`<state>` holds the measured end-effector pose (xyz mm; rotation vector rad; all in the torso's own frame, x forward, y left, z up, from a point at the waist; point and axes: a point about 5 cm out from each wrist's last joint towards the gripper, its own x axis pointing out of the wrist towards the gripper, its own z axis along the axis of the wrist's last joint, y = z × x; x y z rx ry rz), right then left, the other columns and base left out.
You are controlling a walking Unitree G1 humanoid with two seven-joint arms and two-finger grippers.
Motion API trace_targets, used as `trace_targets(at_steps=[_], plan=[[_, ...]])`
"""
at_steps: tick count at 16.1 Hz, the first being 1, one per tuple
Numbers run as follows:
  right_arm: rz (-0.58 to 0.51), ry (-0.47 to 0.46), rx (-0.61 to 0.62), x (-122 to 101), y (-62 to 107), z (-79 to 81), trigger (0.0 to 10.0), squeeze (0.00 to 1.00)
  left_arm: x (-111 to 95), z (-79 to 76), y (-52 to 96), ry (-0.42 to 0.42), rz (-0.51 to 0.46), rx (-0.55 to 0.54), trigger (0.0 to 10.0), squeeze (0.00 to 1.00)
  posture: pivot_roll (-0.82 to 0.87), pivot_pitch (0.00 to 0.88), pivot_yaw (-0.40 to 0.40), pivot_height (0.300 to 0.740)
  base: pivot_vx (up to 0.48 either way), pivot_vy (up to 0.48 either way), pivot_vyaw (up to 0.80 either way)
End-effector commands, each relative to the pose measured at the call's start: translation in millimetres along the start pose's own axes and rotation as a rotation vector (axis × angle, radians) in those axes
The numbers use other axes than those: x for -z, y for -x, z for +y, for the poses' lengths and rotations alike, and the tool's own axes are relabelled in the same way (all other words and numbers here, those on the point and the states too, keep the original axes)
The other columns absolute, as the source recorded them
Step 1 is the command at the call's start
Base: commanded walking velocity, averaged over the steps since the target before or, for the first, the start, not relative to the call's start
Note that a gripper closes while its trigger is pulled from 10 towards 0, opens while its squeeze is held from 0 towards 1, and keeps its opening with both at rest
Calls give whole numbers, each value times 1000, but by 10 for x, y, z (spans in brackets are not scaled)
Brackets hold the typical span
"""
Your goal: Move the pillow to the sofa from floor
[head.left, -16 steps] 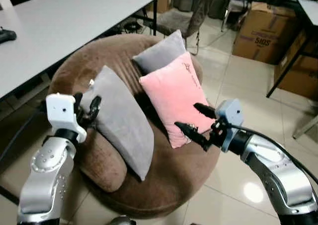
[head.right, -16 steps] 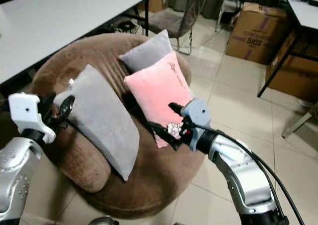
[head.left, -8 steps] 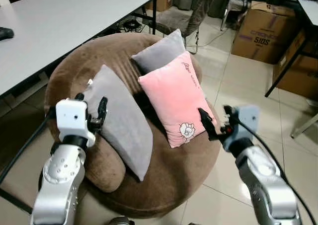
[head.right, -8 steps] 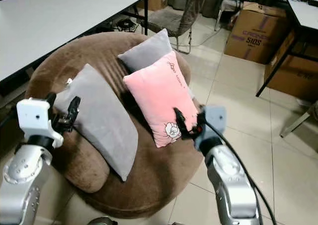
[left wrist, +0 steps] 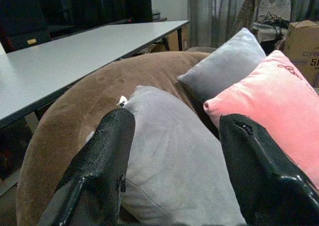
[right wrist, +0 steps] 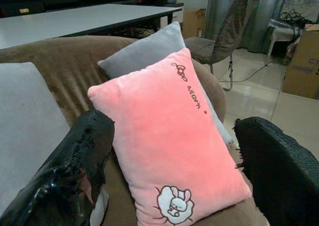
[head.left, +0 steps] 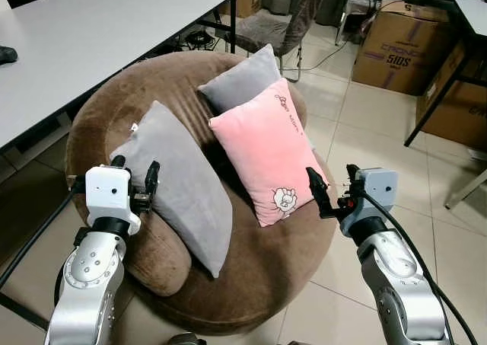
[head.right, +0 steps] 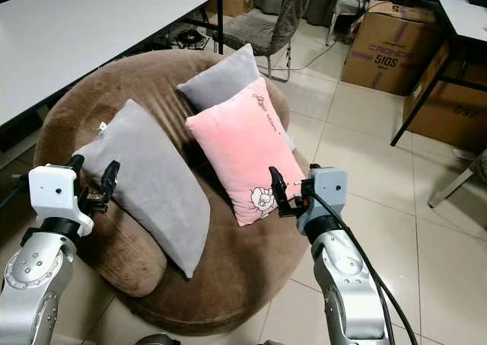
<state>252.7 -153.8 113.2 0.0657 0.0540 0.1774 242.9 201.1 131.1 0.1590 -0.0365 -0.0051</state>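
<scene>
1. Since a second ago, only the right arm has drawn back from the cushions: the right gripper (head.left: 327, 195), which then reached over the lower edge of the pink pillow (head.left: 266, 148), now sits just off that pillow's lower right corner, and the left gripper (head.left: 135, 185) has barely moved.
2. On the left, the left gripper hovers at the near left edge of the grey pillow (head.left: 183, 185), fingers (left wrist: 102, 166) spread wide with nothing between them.
3. That grey pillow leans on the round brown sofa (head.left: 251, 276), and a second grey pillow (head.left: 240, 78) stands at the back of the seat.
4. Mid-scene, the pink pillow rests tilted on the sofa seat, propped against the rear grey pillow, its rabbit print at the lower corner nearest the robot.
5. To the right, the right gripper is close beside the pink pillow without touching it, its fingers (right wrist: 70, 171) wide apart and empty.
</scene>
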Motion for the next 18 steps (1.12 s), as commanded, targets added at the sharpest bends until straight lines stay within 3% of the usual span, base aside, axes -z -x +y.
trace_targets(at_steps=[1, 13, 15, 18], plan=[[4, 6, 12, 21, 7, -20, 10000, 0, -12, 1, -6, -7, -7, 9, 10000, 0, 42, 0, -8, 740, 0, 0, 0], [-13, 10, 18, 22, 4, -21, 10000, 0, -8, 10, -10, -7, -15, 10, 10000, 0, 42, 0, -8, 740, 0, 0, 0], [-31, -2, -48, 23, -40, 51, 10000, 0, -13, -42, 28, 3, -1, 37, 10000, 0, 65, 0, -33, 740, 0, 0, 0], [-26, -6, -53, 34, -40, 61, 10000, 0, -14, -23, 53, 2, 0, 37, 10000, 0, 71, 0, -39, 740, 0, 0, 0]])
